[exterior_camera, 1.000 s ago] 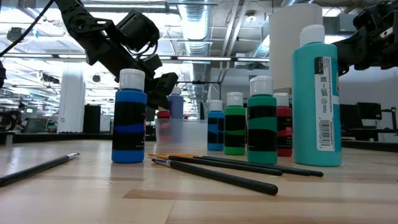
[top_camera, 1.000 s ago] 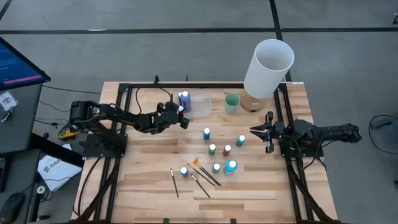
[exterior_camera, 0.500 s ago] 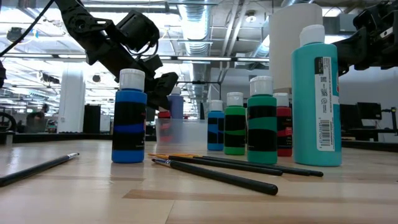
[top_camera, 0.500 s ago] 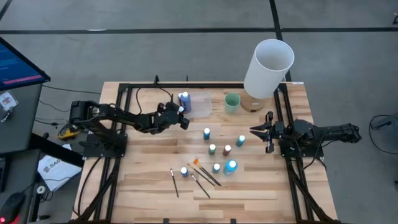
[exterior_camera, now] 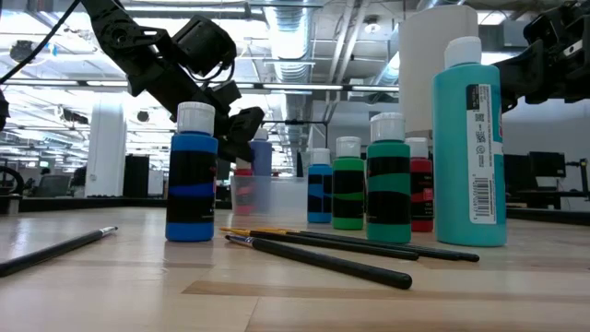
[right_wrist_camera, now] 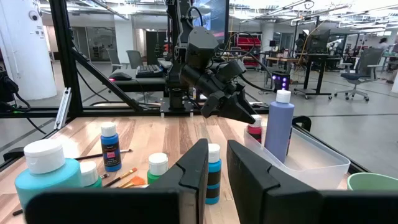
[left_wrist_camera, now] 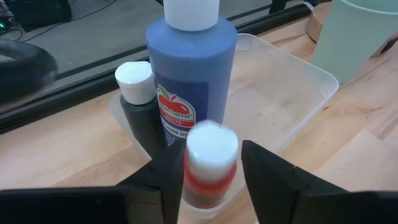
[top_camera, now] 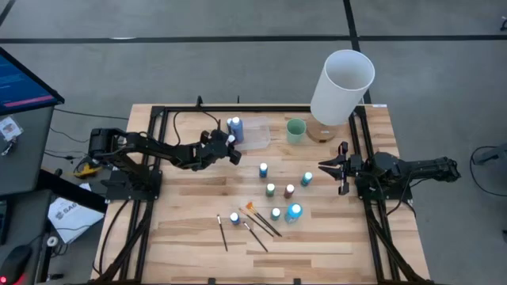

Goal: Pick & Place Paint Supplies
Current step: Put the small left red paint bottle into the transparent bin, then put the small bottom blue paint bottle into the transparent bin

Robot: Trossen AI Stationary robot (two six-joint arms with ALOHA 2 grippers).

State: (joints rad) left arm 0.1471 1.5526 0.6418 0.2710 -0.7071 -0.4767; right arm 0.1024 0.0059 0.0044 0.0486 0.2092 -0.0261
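A clear plastic tray [top_camera: 252,133] near the table's far edge holds a tall blue bottle [left_wrist_camera: 189,81], a black bottle [left_wrist_camera: 138,106] and a small red bottle [left_wrist_camera: 210,168] in its near corner. My left gripper [top_camera: 234,152] [left_wrist_camera: 210,177] is opening around that red bottle. Several small paint bottles stand mid-table: blue [top_camera: 263,169], green [top_camera: 271,190], red [top_camera: 289,191], teal [top_camera: 306,179], a large teal one [top_camera: 295,211]. Dark brushes [top_camera: 261,224] and an orange one [top_camera: 247,207] lie flat beside them. My right gripper [top_camera: 321,167] [right_wrist_camera: 217,168] waits right of the bottles, open by a narrow gap. My left gripper is letting go of the red bottle between its two fingers [left_wrist_camera: 166,183], at the body just under the white cap [left_wrist_camera: 211,144]. The fingers slant down from the table's left side [right_wrist_camera: 239,111]. The bottle stands upright inside the tray's near corner; whether its base rests on the tray floor is hidden.
A pale green cup [top_camera: 296,131] stands right of the tray. A tall white cylinder [top_camera: 342,85] stands on a wooden disc [top_camera: 321,132] at the far right corner. Black frame rails [top_camera: 158,182] run along both table sides. Bare wood lies near the table's front edge [top_camera: 317,257].
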